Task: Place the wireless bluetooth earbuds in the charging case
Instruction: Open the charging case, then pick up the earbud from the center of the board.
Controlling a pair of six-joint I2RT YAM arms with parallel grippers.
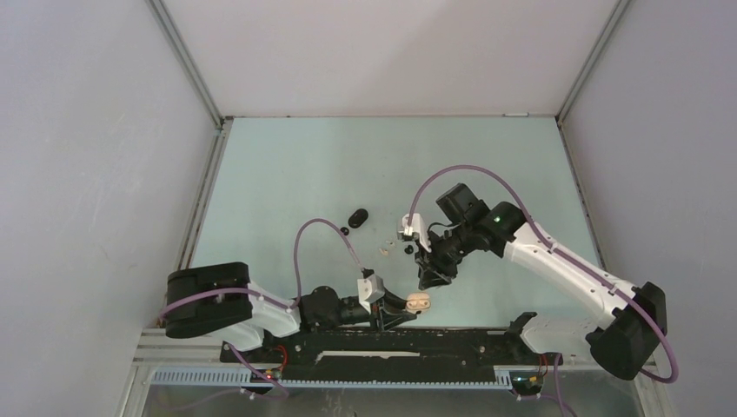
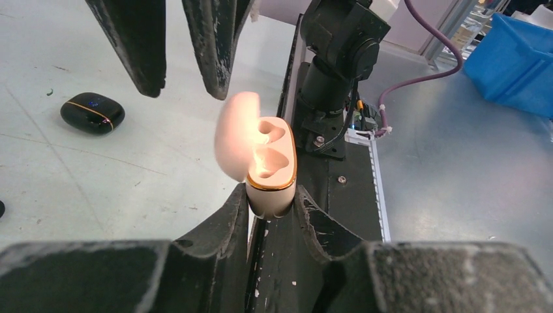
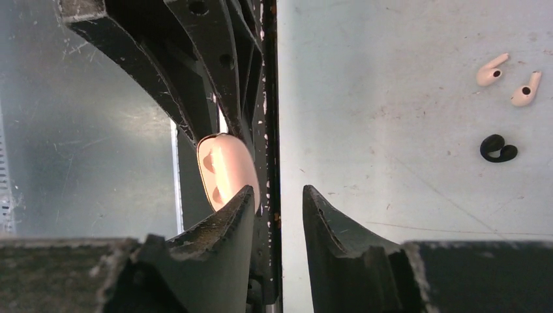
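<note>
Clamped in the left gripper [image 2: 270, 199], the open cream oval plastic case [image 2: 259, 156] is half hidden, sockets [image 2: 272, 132] empty; the right gripper [image 3: 278, 202] is parted.

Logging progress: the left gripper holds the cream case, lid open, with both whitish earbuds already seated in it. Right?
No. The left gripper holds the cream case, lid open, but the left wrist view shows both its wells empty; the whitish earbuds lie on the table.
</note>
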